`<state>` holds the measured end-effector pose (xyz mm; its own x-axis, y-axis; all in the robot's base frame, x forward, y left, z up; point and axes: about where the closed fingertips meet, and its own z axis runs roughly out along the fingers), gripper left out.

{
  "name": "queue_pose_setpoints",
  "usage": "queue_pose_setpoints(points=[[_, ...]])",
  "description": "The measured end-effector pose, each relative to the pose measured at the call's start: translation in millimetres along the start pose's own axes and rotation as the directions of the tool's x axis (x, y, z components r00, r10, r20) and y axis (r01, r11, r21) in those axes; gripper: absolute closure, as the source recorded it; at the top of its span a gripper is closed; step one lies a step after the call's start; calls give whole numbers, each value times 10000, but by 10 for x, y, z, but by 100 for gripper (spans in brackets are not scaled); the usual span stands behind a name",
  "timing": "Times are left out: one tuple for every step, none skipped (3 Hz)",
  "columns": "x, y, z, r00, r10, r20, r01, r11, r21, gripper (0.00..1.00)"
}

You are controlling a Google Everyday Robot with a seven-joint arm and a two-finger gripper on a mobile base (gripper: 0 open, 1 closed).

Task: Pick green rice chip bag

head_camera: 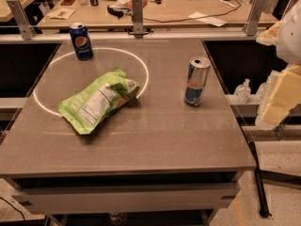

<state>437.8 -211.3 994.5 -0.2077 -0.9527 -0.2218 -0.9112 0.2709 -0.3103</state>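
The green rice chip bag (99, 100) lies flat on the grey table (155, 140), left of centre. It is crumpled and lime-green, with its white nutrition-label panel facing up. It lies across the lower right part of a white circle marked on the tabletop. My gripper (282, 93) shows as pale yellow and white parts at the right edge of the view. It is beyond the table's right side, well away from the bag, and nothing is seen in it.
A blue Pepsi can (81, 41) stands upright at the back left, behind the bag. A silver-blue drink can (196, 81) stands upright right of centre, between the bag and my gripper. A cluttered wooden desk (164, 6) lies behind a rail.
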Motion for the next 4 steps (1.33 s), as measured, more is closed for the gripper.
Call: queue_pose_setpoints(points=[[0, 0, -1, 10000, 0, 1, 0, 10000, 2, 0], [-132, 23, -66, 9968, -432, 675, 414, 9987, 280, 0], [-359, 75, -149, 9742, -1333, 1819, 1234, 9902, 648, 0], [-611, 125, -206, 9421, -2227, 2508, 2026, 9738, 1038, 0]])
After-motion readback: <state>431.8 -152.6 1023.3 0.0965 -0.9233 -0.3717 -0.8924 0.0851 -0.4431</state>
